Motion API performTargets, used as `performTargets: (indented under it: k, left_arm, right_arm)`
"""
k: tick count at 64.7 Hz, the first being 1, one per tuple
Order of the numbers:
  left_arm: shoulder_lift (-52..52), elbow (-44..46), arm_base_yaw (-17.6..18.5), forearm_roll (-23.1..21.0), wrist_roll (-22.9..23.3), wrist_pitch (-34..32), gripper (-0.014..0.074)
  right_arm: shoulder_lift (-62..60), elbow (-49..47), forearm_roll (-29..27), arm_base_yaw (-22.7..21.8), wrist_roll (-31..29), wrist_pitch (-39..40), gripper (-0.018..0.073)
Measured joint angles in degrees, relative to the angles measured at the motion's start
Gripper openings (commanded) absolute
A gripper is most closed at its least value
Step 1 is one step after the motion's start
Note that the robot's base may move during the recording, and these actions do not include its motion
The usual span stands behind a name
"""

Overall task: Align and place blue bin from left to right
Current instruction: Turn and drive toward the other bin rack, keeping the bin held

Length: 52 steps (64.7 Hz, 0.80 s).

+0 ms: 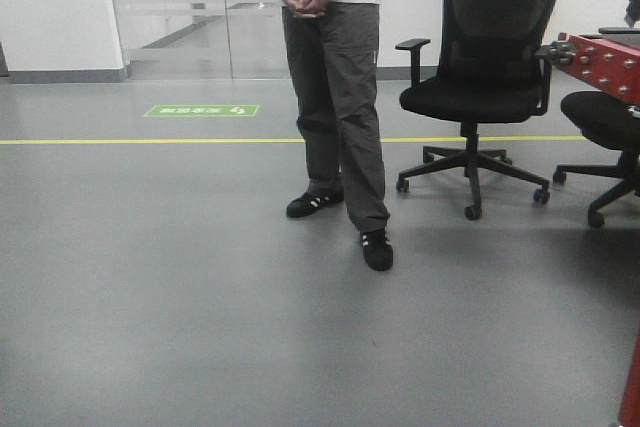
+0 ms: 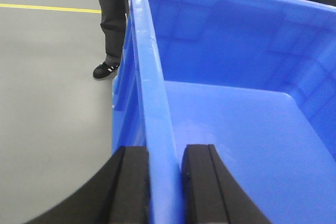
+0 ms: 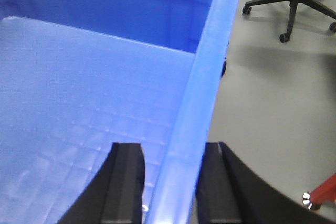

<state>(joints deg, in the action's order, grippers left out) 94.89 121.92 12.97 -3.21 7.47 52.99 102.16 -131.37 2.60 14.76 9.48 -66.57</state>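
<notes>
Clamping the large blue plastic bin (image 2: 226,40) by its two side walls, I have my left gripper (image 2: 166,156) closed over the left rim and my right gripper (image 3: 172,153) closed over the right rim, with pads on both faces. The bin spans the gap between my arms. Whether it is clear of the grey floor (image 2: 47,103), I cannot tell. I judge both arms must travel together and level, well apart from the standing person (image 1: 335,97) and the black office chair (image 1: 480,47).

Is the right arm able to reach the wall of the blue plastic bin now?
Probably yes: the right hand straddles the wall of the blue plastic bin, one finger inside, one outside, nothing between.
</notes>
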Motion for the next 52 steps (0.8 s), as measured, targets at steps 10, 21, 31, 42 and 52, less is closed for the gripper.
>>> performTargets:
  k: [10,21,31,42,52]
  left_arm:
    - [0.0,0.0,0.0,0.0,0.0,-0.1,-0.0111]
    - [0.0,0.0,0.0,0.0,0.0,-0.1,-0.0111]
    - [0.0,0.0,0.0,0.0,0.0,-0.2,-0.0111]
    - [0.0,0.0,0.0,0.0,0.0,-0.2,-0.0111]
    - [0.0,0.0,0.0,0.0,0.0,-0.2,-0.0111]
  right_arm:
    - [0.0,0.0,0.0,0.0,0.0,0.0,-0.0069]
    - [0.0,0.0,0.0,0.0,0.0,0.0,-0.0069]
    - [0.0,0.0,0.0,0.0,0.0,0.0,-0.0069]
    - [0.0,0.0,0.0,0.0,0.0,0.0,-0.0069]
    - [0.0,0.0,0.0,0.0,0.0,0.0,-0.0069]
